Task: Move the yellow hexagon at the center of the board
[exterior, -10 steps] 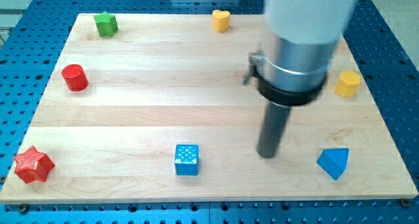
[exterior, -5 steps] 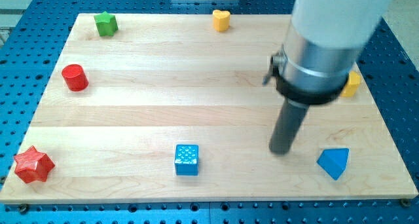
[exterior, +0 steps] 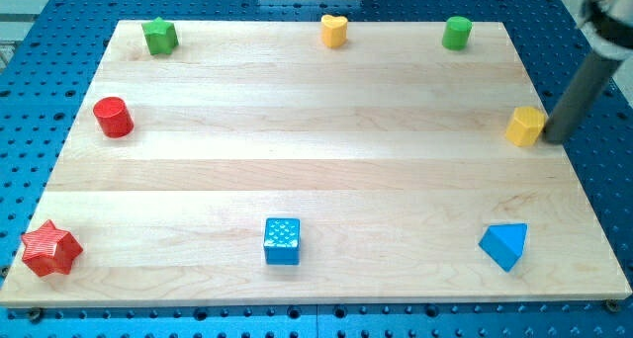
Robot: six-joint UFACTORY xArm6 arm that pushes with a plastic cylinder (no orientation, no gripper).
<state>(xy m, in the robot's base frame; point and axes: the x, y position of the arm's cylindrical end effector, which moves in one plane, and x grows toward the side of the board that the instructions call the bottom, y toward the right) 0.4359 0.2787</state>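
My tip [exterior: 555, 137] sits just right of the yellow hexagon [exterior: 525, 126] (no claw, no readable writing).

The board [exterior: 316, 160] is pale maple wood in lengthwise planks, lying on a blue perforated table [exterior: 40, 318]. On the board: a yellow hexagon [exterior: 525, 126], a yellow heart [exterior: 334, 30], a green cylinder [exterior: 456, 33], a green star [exterior: 159, 36], a red cylinder [exterior: 113, 117], a ridged red star [exterior: 49, 249], a blue triangle [exterior: 504, 245] — and a blue cube [exterior: 282, 240] with a pale dotted top. My tip [exterior: 554, 137], just off the board's edge, ends a dark grey rod.
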